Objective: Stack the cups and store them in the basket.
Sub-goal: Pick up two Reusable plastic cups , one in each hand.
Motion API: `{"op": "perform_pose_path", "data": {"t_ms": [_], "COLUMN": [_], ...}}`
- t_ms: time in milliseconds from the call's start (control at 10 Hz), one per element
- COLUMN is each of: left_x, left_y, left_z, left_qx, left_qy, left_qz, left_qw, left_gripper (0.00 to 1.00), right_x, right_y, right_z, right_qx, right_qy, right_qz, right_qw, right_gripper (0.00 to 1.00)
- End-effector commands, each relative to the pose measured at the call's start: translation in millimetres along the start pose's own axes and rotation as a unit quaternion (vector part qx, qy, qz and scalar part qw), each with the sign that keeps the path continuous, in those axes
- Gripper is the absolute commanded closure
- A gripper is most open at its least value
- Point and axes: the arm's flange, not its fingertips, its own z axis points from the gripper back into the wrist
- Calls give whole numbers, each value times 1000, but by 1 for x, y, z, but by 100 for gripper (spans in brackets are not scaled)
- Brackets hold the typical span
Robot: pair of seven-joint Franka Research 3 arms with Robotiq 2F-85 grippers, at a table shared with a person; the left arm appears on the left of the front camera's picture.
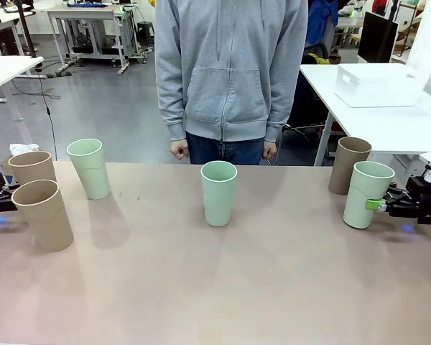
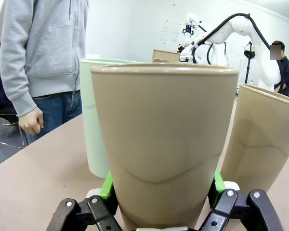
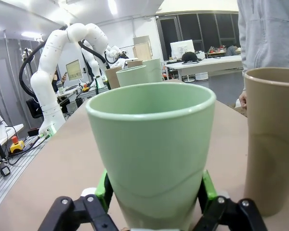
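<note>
- Most of the left gripper (image 2: 162, 188) is cut off by the bottom edge of its wrist view. Its green-padded fingers (image 2: 107, 185) are seen clamped on a tan cup (image 2: 164, 144), whose base is hidden.
- The right gripper (image 1: 379, 205) is seen with its fingers (image 3: 104, 188) clenched around the lower half of a mint cup (image 3: 151, 154). The base of this cup is likewise cut off in the wrist view.
- A second mint cup (image 2: 92, 125) is partly hidden behind the cup in the left fingers. A second tan cup (image 2: 260, 139) stands just beside those fingers and is cropped by the frame.
- A third tan cup (image 3: 272, 144) stands just beside the right fingers. A third mint cup (image 1: 219, 192) is placed between the two pairs of fingers, well apart from both.
- Each of the six cups stands singly, mouth up.
- The basket (image 1: 377, 86) is set on a white side table (image 1: 388, 126), well beyond the right fingers. Its inside cannot be seen.
- The surface (image 1: 215, 287) is a matte pinkish brown. A person (image 1: 230, 72) in a grey hoodie is stationed at its far side, and a grey floor and other tables are seen behind.
</note>
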Motion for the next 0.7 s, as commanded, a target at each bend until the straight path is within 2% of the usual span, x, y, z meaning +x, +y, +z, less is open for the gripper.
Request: {"op": "perform_pose_path", "data": {"t_ms": [0,300,400,600], "left_x": [1,1,-1,27], "left_y": [0,0,1,1], "left_z": [-2,-2,1,17], "left_qx": [-1,-1,2,39], "left_qy": [2,2,3,-19], "left_qz": [-7,-7,0,5], "left_qw": [1000,1000,1000,999], "left_gripper": [64,64,15,15], "right_x": [1,1,0,24], "right_y": [-1,-1,0,16], "right_z": [-1,-1,0,-3], "right_qx": [-5,-5,0,-20], "right_qy": [0,0,0,-13], "right_qz": [-1,-1,0,27], "right_qw": [1000,1000,1000,999], "right_gripper": [57,57,14,14]}}
